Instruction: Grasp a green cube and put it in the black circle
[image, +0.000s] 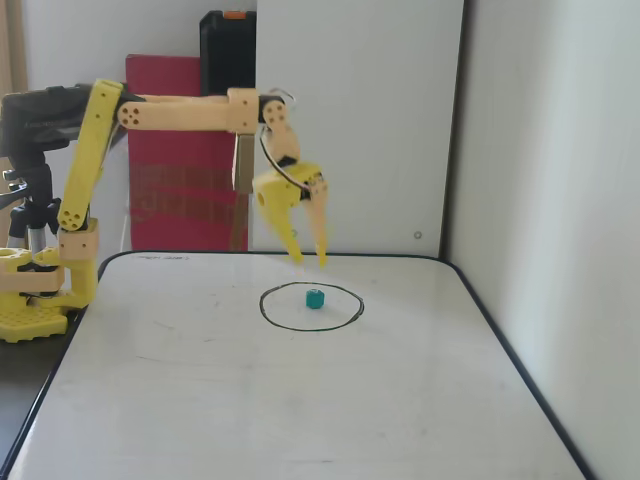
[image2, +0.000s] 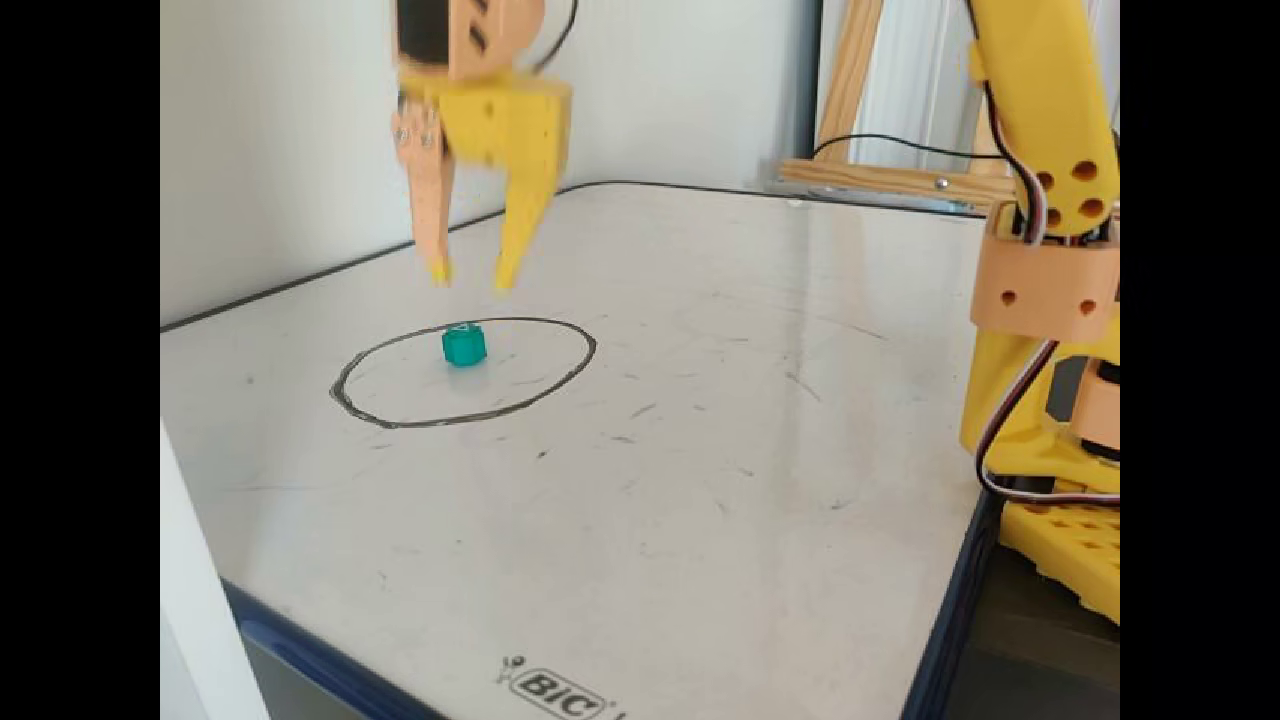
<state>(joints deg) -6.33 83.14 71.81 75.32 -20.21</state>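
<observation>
Green cube (image2: 464, 346) flat inside black circle (image2: 352, 405), no long axis, marked face probably up. Gripper (image2: 468, 277) above, parted, empty.

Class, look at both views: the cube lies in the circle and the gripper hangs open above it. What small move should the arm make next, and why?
Probably pull the arm back toward its base. The cube rests on the board inside the circle, and the gripper is open, clear above it, touching nothing. Placing looks done, so only retreat seems left.
</observation>
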